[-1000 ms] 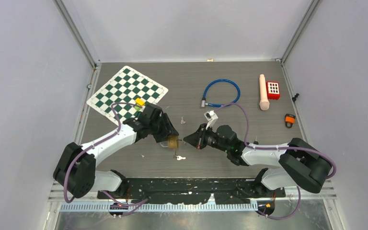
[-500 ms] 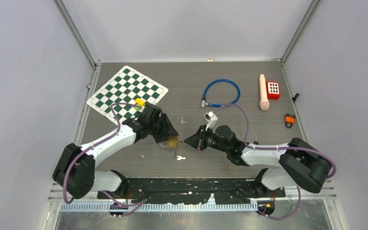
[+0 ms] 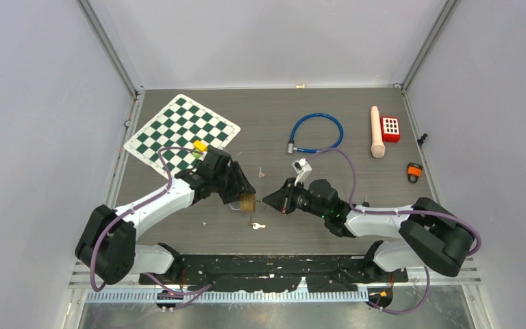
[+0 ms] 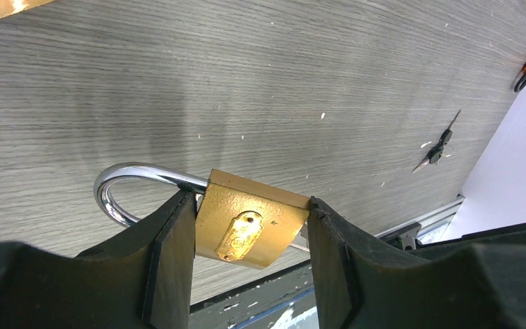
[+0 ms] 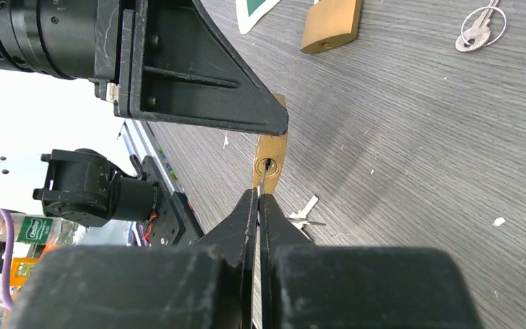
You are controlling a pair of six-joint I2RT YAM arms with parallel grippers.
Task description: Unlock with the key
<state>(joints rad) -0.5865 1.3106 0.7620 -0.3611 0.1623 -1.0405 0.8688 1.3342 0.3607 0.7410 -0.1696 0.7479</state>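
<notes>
The padlock sits clamped between the fingers of the left gripper, which pinch its shackle end and keyhole end. Its body is brass-coloured and slightly scuffed, with a small raised plate on the broad face. Its chrome shackle curves out past one fingertip, low over the surface. The keyhole end faces toward the right gripper.

That gripper's fingers are pressed together on the thin blade of the key, which sticks out just ahead of the fingertips. The blade's tip is at the round keyhole; whether it has gone in cannot be told.

Beyond the left fingers lie a second padlock and a silver key on a ring. Just nearer the bases than both sets of fingertips, another small ringed key rests on the table.

The tabletop is grey wood-grain board flecked with pale crumbs and scratches. Further out from the left fingers is a green-and-white chessboard. Beyond the right fingers are a blue cable loop, a pale wooden cylinder, a red block touching it, and an orange item near the edge. Plain pale walls with aluminium corner posts enclose the table.
</notes>
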